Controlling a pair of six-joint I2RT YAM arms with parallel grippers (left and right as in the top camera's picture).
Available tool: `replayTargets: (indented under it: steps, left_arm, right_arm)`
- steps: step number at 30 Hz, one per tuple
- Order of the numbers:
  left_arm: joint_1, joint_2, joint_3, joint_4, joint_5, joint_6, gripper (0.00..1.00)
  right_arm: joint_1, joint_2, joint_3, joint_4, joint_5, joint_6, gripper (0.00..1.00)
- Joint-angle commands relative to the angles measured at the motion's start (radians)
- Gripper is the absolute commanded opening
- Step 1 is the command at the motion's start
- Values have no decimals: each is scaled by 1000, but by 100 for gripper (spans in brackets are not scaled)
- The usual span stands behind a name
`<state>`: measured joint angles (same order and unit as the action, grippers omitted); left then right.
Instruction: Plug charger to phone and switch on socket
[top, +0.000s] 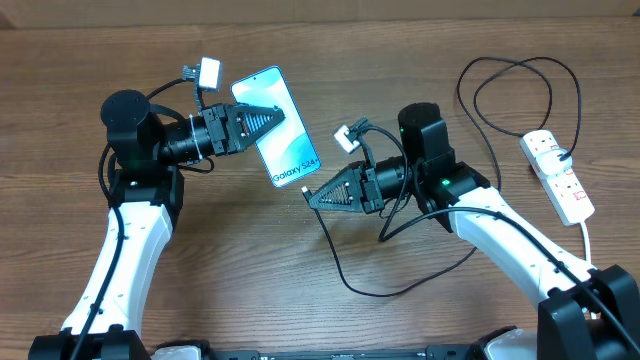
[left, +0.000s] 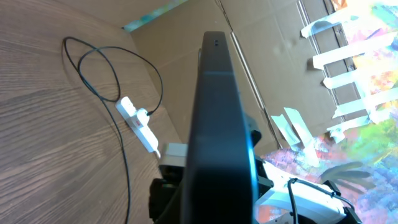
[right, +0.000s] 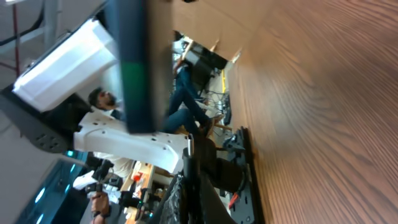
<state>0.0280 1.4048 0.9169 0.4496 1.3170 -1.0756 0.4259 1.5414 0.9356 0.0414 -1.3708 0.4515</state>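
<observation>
My left gripper (top: 272, 119) is shut on the phone (top: 285, 140) and holds it above the table, lit screen facing up. In the left wrist view the phone (left: 217, 118) shows edge-on as a dark slab that hides the fingers. My right gripper (top: 312, 196) is shut on the plug end of the charger (top: 372, 293), with the tip just below the phone's lower edge. In the right wrist view the gripper (right: 198, 180) points at the blurred phone edge (right: 134, 62). The black cable loops across the table to the socket (top: 558, 176) at the far right.
The socket (left: 138, 121) lies on the wood table with the black cable (left: 121, 149) curling around it. A thick white cord (top: 586, 236) leaves the strip toward the front right. Cardboard and taped paper stand behind the table in the left wrist view.
</observation>
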Motion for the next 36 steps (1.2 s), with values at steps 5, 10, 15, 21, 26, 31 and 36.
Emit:
replayTargets:
  steps: [5,10,15,21,26,31,36]
  left_arm:
    - [4,-8,21,11,18,-14,4]
    - [4,-8,21,11,18,-14,4]
    - [4,-8,21,11,18,-13,4]
    - [4,-8,21,11,18,-14,4]
    - [4,-8,21,11,19,-14,4]
    - [4,-8,21,11,19,-14,4]
    - [4,-8,21,11,23,-14,4]
  right_arm:
    - [-3,-8,19,56,-52,80,4]
    - [-3,-8,19,68,-52,80,4]
    - [-3,-7,19,128,-37,130,4]
    - [-3,-7,19,156,-29,132,4]
    - [-3,-7,19,156,7,132,4]
    - [-3,-7,19,167,9,132,4]
    - [-3,-7,19,168,28,133,4]
